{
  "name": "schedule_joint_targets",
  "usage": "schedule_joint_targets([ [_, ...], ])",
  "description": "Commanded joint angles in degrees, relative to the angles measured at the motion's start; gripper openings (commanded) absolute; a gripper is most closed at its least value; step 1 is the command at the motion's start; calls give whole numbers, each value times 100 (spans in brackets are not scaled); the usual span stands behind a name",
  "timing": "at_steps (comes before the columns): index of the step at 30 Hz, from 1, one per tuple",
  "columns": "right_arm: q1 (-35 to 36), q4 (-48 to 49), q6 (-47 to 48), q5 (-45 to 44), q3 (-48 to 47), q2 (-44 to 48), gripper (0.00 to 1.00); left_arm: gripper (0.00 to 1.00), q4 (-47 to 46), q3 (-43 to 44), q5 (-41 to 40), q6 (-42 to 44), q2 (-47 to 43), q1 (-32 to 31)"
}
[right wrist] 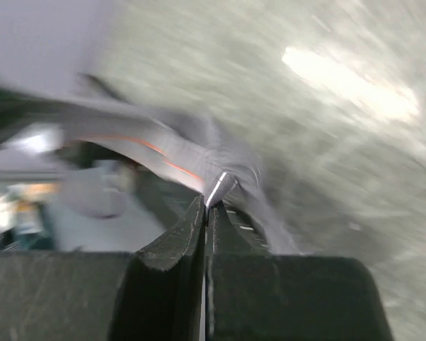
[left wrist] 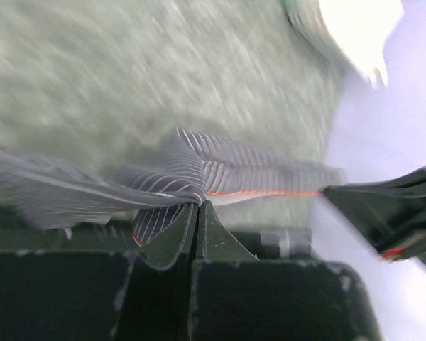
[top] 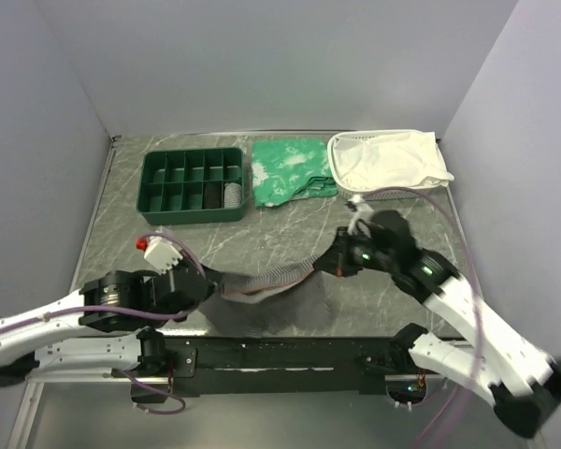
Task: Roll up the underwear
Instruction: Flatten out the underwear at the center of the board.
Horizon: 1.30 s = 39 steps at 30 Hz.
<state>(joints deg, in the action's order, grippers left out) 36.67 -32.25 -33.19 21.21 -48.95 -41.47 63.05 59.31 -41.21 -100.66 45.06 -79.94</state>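
The grey pinstriped underwear (top: 280, 290) hangs stretched between my two grippers above the near part of the table, its body drooping toward the front edge. My left gripper (top: 213, 288) is shut on its left waistband end; the left wrist view shows the striped fabric (left wrist: 220, 170) with an orange line pinched at the fingertips (left wrist: 197, 206). My right gripper (top: 332, 264) is shut on the right end; the right wrist view shows a fold of grey fabric (right wrist: 192, 145) caught at my gripper (right wrist: 211, 200).
A green compartment tray (top: 194, 185) stands at the back left. A green white-patterned cloth (top: 290, 168) lies beside it. A white cloth (top: 388, 159) lies in a basket at the back right. The table's front rail (top: 280, 355) runs below the hanging fabric.
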Motion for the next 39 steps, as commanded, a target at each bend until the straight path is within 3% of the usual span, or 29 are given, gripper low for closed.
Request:
schedule_joint_targets([
  [1, -456, 401, 602, -75, 193, -1212, 0, 1, -1186, -559, 532, 1664, 177, 1381],
  [2, -572, 543, 638, 40, 228, -1484, 0, 1, -1685, -622, 779, 1942, 335, 1950],
  [9, -1179, 1142, 858, 542, 44, -2452, 0, 1, -3595, -1026, 2186, 3665, 1556, 3615],
  [14, -1390, 1388, 955, 823, -272, -3338, 0, 1, -4230, -992, 2932, 4335, 2155, 4599],
  [23, -1759, 1546, 841, 850, -1133, -4983, 0, 1, -5020, -210, 3962, 5188, 3807, 5401],
  [30, -2014, 1608, 446, 165, -1898, -6214, 1, 10, -4768, 1255, 4402, 5890, 5459, 5621],
  [32, -2102, 1634, 287, 112, -2100, -6548, 16, 17, -4592, 1538, 4359, 5988, 5854, 5682],
  [33, -2137, 1634, 200, 42, -2145, -6592, 33, 30, -4408, 1757, 4367, 6066, 5935, 5709],
  [34, -2181, 1591, 190, -81, -2180, -6610, 60, 40, -4380, 1812, 4376, 6093, 5979, 5726],
  [36, -2207, 1669, 208, -274, -2084, -6305, 70, 68, -4397, 1751, 4289, 6137, 5857, 5735],
  [37, -2208, 1713, 208, -510, -1910, -6146, 81, 76, -4406, 1707, 4210, 6146, 5787, 5744],
  [38, -2225, 1765, 199, -626, -1830, -5979, 86, 85, -4406, 1655, 4200, 6155, 5638, 5753],
  [39, -2225, 1783, 208, -714, -1742, -5638, 89, 86, -4319, 1611, 4200, 6164, 5558, 5779],
])
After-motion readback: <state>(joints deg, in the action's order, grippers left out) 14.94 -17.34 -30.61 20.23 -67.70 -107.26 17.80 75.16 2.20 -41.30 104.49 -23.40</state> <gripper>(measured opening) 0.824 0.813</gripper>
